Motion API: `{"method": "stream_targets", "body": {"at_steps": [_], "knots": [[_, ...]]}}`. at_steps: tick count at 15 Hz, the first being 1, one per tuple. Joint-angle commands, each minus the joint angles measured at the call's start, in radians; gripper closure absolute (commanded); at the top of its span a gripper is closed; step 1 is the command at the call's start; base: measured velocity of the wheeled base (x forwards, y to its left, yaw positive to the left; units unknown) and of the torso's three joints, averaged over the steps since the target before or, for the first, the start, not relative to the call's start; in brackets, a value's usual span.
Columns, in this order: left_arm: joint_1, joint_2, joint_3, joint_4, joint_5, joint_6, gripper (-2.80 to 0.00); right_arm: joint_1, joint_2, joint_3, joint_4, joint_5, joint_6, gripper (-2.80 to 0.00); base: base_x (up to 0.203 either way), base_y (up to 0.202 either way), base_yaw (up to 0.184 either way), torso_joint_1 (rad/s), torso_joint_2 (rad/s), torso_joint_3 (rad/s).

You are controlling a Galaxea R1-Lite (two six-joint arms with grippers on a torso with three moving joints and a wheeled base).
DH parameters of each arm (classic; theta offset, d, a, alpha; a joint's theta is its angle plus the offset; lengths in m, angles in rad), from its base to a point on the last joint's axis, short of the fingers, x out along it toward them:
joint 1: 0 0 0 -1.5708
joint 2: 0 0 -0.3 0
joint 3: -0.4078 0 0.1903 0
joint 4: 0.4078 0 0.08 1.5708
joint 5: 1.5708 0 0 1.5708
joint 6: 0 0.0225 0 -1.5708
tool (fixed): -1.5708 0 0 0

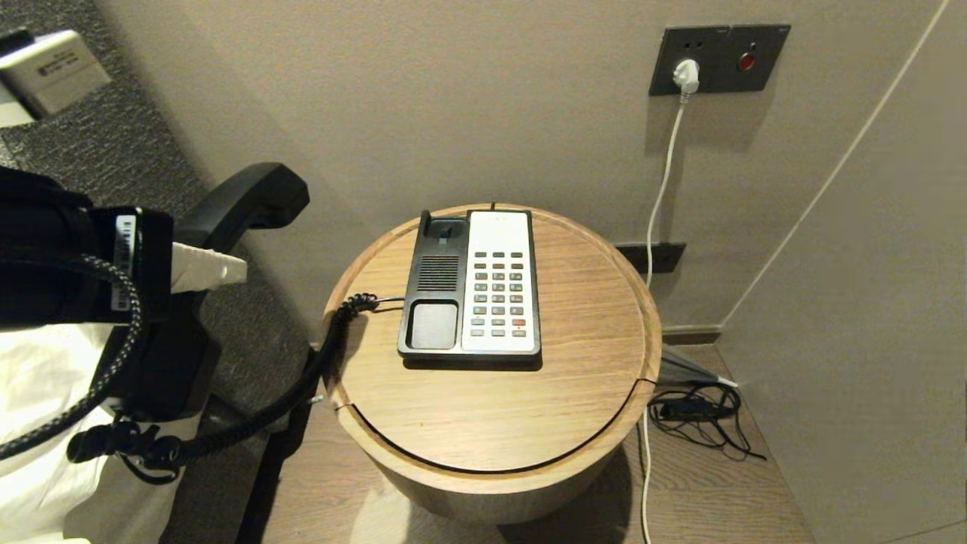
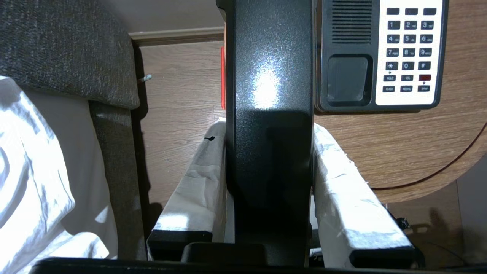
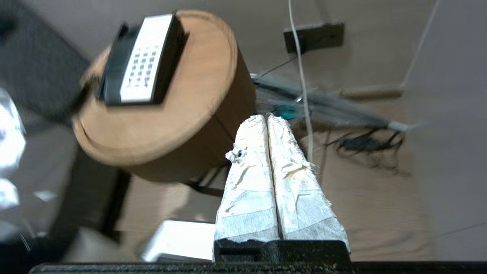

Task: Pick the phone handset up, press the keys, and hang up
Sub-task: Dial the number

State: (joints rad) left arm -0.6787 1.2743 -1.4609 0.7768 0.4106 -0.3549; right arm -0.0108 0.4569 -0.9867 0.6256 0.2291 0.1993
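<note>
The black-and-white phone base (image 1: 472, 287) lies on the round wooden table (image 1: 589, 393), its cradle bare and its white keypad (image 1: 498, 291) uncovered. My left gripper (image 1: 208, 268) is shut on the black handset (image 1: 242, 204) and holds it lifted left of the table, off the base. In the left wrist view the handset (image 2: 270, 95) fills the middle between my white-wrapped fingers (image 2: 198, 179), with the base (image 2: 380, 57) beyond. The coiled cord (image 1: 302, 378) runs from the base down to the handset. My right gripper (image 3: 267, 120) is shut and empty, raised to the right of the table, out of the head view.
A dark upholstered chair or bed edge (image 1: 151, 151) and white bedding (image 1: 38, 393) are at the left. A white cable (image 1: 665, 181) hangs from a wall socket (image 1: 718, 59). Black cables (image 1: 699, 412) lie on the floor right of the table.
</note>
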Motion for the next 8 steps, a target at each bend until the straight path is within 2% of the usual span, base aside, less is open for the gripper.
{"method": "stream_targets", "body": {"at_steps": [1, 4, 8], "knots": [[0.001, 0.000, -0.009, 0.005, 0.004, -0.003, 0.00, 0.024, 0.414, -0.160, -0.004, 0.012, 0.038, 0.00, 0.000, 0.000, 0.000, 0.000, 0.00, 0.000], [0.008, 0.004, -0.010, 0.006, 0.000, -0.003, 0.00, 0.153, 0.761, -0.315, -0.021, 0.015, 0.085, 0.00, 0.000, 0.000, 0.000, 0.000, 0.00, 0.000], [0.060, -0.005, -0.005, 0.007, -0.008, -0.008, 0.00, 0.380, 1.120, -0.553, -0.029, 0.010, 0.152, 0.00, 0.000, 0.000, 0.000, 0.000, 0.00, 0.000]]}}
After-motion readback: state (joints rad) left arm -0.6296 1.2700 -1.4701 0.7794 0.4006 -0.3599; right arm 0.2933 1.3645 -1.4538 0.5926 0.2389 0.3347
